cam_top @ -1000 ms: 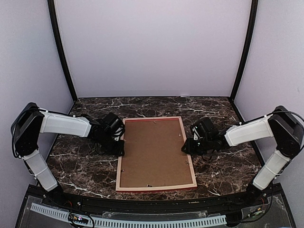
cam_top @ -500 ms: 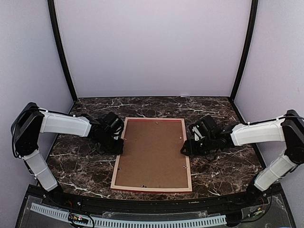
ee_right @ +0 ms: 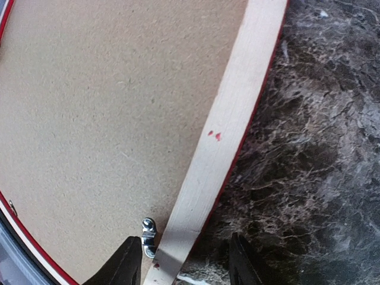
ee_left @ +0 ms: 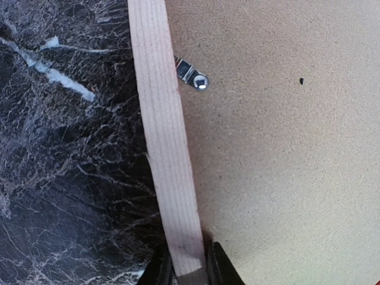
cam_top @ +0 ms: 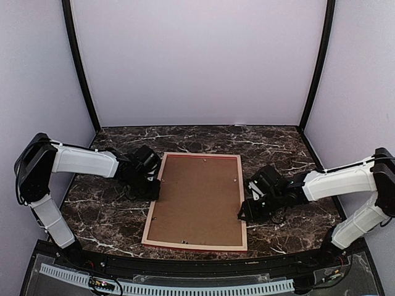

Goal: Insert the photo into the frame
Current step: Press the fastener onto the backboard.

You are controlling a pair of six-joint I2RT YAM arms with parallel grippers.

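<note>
The frame lies face down on the table, pale wood back up, with a thin red edge showing. A brown backing board fills it. The photo is hidden from every view. My left gripper is shut on the frame's left rail, both fingers pressed against the wood at the gripper. My right gripper stands open astride the right rail. One of its fingers is over the board and the other is over the table, with gaps on both sides of the rail.
Small metal turn clips sit at the rail's inner edge, on the backing board. Dark marble table lies all around the frame. Pale booth walls close in the back and sides.
The frame has turned, its near end swinging left. My right gripper has moved nearer along the right rail. The left gripper stays clamped on the left rail.
</note>
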